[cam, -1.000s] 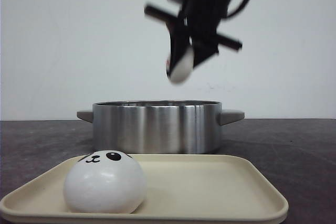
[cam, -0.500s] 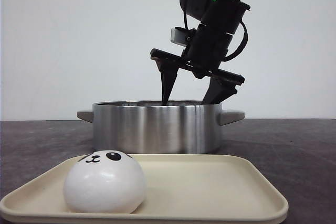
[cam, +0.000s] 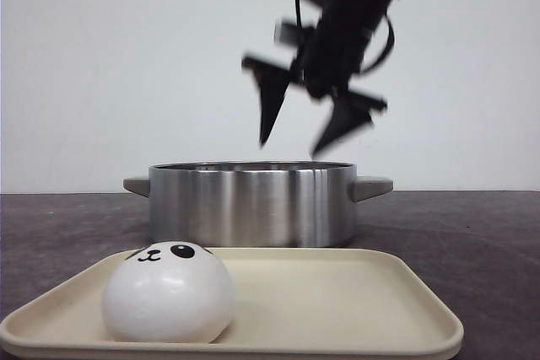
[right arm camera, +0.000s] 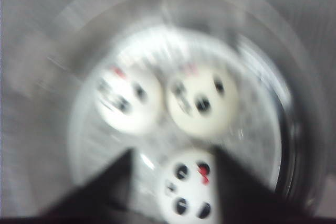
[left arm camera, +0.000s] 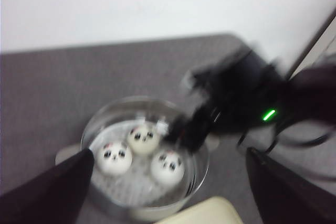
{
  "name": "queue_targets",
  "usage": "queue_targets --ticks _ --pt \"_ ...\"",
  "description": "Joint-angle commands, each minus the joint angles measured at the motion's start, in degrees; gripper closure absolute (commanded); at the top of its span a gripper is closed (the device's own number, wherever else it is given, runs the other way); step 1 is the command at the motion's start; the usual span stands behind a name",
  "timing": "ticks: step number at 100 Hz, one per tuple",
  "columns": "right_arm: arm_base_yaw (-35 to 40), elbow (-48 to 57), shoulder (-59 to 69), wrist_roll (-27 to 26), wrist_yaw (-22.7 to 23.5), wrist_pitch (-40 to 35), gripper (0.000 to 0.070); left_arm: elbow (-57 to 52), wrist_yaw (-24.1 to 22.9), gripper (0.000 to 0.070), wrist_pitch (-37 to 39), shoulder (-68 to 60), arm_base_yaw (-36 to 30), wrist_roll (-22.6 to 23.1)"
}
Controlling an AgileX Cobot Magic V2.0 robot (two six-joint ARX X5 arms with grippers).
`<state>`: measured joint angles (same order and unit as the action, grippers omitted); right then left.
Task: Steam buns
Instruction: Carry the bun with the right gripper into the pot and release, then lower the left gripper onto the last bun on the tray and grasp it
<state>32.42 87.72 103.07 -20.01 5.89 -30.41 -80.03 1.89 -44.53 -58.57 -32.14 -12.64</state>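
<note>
One white panda-face bun [cam: 169,292] sits on the left of the beige tray [cam: 354,309]. Three more buns [left arm camera: 116,157] [left arm camera: 143,137] [left arm camera: 168,166] lie inside the steel pot [cam: 253,204]. My right gripper [cam: 291,147] is open and empty, blurred, a little above the pot's rim. In the right wrist view its fingers [right arm camera: 172,153] straddle the sight of one bun [right arm camera: 189,192] lying below in the pot, with two others [right arm camera: 128,100] [right arm camera: 202,100] beside it. My left gripper [left arm camera: 169,153] is open and empty, high up, looking down on the pot.
The pot has two side handles [cam: 135,185] [cam: 373,185] and stands just behind the tray on the dark table [cam: 472,233]. The right arm [left arm camera: 236,103] hangs over the pot's right side. The tray's corner [left arm camera: 210,212] shows below the pot in the left wrist view.
A second ago my right gripper held a bun above the pot. It dipped into the pot with its jaws open, left the bun there, and has now risen empty.
</note>
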Motion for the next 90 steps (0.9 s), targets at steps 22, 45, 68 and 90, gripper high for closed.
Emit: queue_targets --ticks 22,45,68,90 --pt "6.8 2.7 -19.3 4.7 -8.4 -4.1 0.0684 5.3 1.4 0.015 -0.6 -5.8 -3.9 -1.4" --pt "12.5 2.7 -31.3 7.2 -13.9 -6.6 0.0684 13.9 3.9 0.0149 -1.8 -11.1 -6.7 -3.4" --pt "13.2 2.7 -37.2 7.2 -14.3 -9.1 0.0684 18.1 9.7 0.0142 -2.6 -19.2 -8.6 -3.5" --pt "13.2 2.7 -38.5 7.1 -16.5 -12.6 0.0684 18.1 10.8 0.0143 -1.6 -28.0 -11.3 -3.5"
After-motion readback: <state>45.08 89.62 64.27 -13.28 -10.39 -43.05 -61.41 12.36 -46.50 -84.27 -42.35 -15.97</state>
